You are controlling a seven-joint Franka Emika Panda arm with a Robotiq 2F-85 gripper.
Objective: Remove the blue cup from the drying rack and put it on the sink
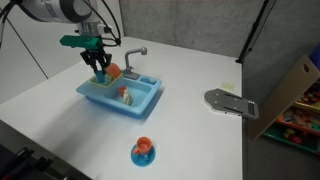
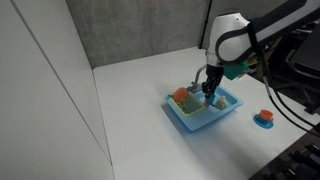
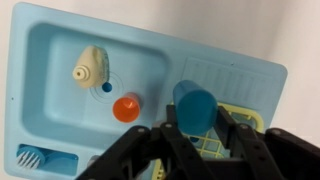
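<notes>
I'm working over a white table (image 1: 200,60), with the Panda arm (image 2: 235,35) reaching down onto the light-blue toy sink (image 1: 140,108) near the middle of it. In both exterior views the gripper (image 1: 98,72) hangs low over the end of the sink near the grey curved faucet (image 1: 136,52). That end carries the ribbed draining board, and the small greenish drying rack (image 3: 243,118) sits there. In the wrist view the black fingers (image 3: 150,150) stand one on each side of the blue cup (image 3: 195,103), pressed in against it, so I read the tool as pinching the cup. The cup is upright with its open mouth toward the camera, right at the rack's edge, with draining board behind it. Its base has lifted clear of the rack. My judgement is that the grasp and the lift are made and the rest is to come. I have to carry the cup a short way across, and set it down on a bare part of the sink before letting go. The basin holds a small orange piece (image 3: 127,107) and a cream-coloured piece (image 3: 88,63), so I would pick a spot away from both. A blue-and-orange item (image 1: 143,151) stands alone on the table, well apart from the sink, and plays no part here.
</notes>
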